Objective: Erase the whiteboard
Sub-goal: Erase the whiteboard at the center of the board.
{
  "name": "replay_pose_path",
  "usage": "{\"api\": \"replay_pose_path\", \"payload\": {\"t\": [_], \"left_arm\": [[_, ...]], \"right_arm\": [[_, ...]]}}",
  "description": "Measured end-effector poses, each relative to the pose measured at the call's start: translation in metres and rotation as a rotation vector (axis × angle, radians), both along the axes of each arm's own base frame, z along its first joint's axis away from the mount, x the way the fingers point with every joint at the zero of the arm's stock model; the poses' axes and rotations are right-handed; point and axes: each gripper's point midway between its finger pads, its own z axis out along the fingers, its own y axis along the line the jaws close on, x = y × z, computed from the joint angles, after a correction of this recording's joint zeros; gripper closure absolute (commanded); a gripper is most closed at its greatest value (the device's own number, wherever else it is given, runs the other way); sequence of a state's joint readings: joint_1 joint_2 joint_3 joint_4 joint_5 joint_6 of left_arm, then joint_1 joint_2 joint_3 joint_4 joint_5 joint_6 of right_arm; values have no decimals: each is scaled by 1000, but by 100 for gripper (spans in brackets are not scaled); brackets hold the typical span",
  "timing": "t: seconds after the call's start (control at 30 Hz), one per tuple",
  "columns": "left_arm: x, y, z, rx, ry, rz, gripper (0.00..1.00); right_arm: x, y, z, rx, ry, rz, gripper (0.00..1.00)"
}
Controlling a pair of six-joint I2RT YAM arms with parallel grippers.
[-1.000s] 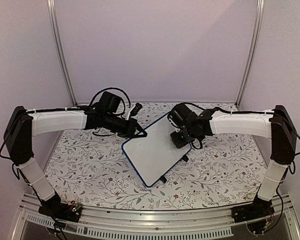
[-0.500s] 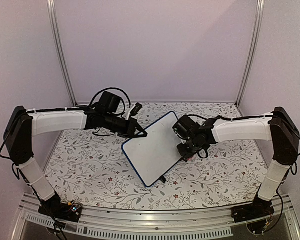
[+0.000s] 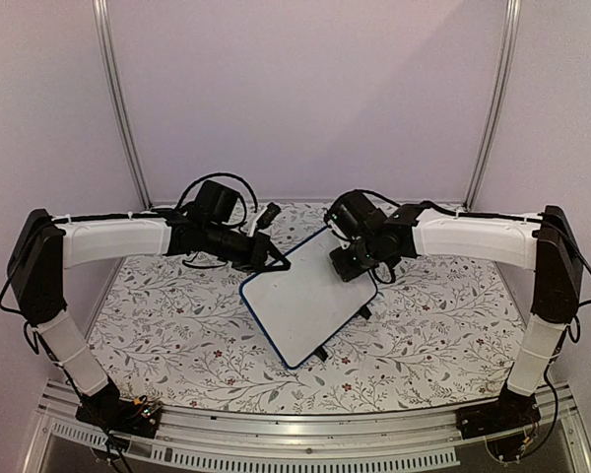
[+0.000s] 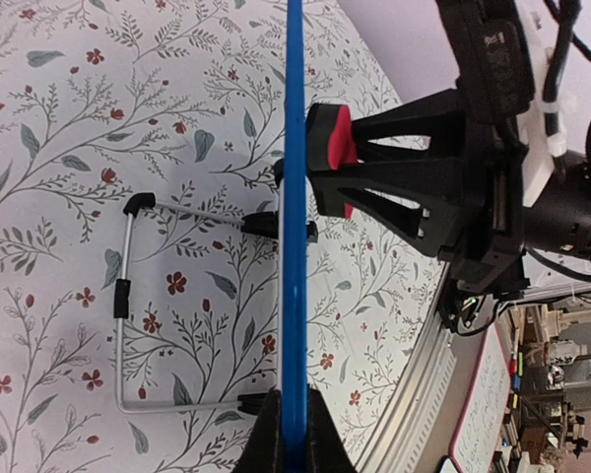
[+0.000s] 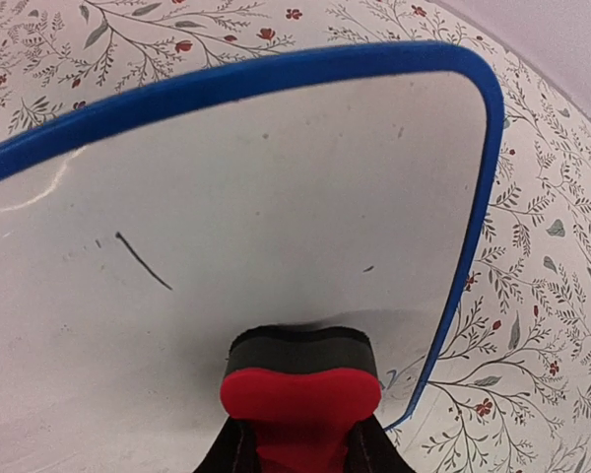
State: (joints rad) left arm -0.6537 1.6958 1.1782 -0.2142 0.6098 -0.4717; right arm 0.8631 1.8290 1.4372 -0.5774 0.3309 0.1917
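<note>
The whiteboard [image 3: 297,307], white with a thin blue frame, stands tilted at the middle of the table. My left gripper [image 3: 279,264] is shut on its far-left edge; in the left wrist view the blue frame [image 4: 294,227] runs edge-on into the gripper [image 4: 294,445]. My right gripper [image 3: 352,264] is shut on a red eraser [image 5: 300,391], whose dark felt [image 5: 300,352] presses on the whiteboard [image 5: 276,187] near its far right corner. A short black marker stroke [image 5: 143,261] and a tiny fleck [image 5: 367,268] show on the white surface. The eraser [image 4: 332,138] also shows beside the frame.
A wire stand [image 4: 126,296] with black feet props the board from behind on the floral tablecloth [image 3: 177,335]. Metal posts [image 3: 118,99] and lilac walls close in the back. A rail [image 3: 305,434] runs along the near edge by the arm bases.
My right gripper slid the eraser toward the board's right edge, then back up to the far right corner. The left arm and the board have stayed put.
</note>
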Motion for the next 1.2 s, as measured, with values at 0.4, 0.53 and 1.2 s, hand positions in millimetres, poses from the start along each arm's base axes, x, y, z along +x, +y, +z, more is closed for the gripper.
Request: {"api": "replay_pose_path", "payload": {"t": [0.4, 0.53, 1.2], "left_arm": [[1, 1, -1, 4, 1, 9, 100], [1, 1, 0, 1, 3, 6, 100], [0, 1, 0, 0, 4, 3, 100]], "right_arm": [[-33, -39, -60, -122, 111, -9, 76], [-40, -45, -70, -142, 136, -13, 76], [-32, -16, -40, -65, 93, 44, 76]]}}
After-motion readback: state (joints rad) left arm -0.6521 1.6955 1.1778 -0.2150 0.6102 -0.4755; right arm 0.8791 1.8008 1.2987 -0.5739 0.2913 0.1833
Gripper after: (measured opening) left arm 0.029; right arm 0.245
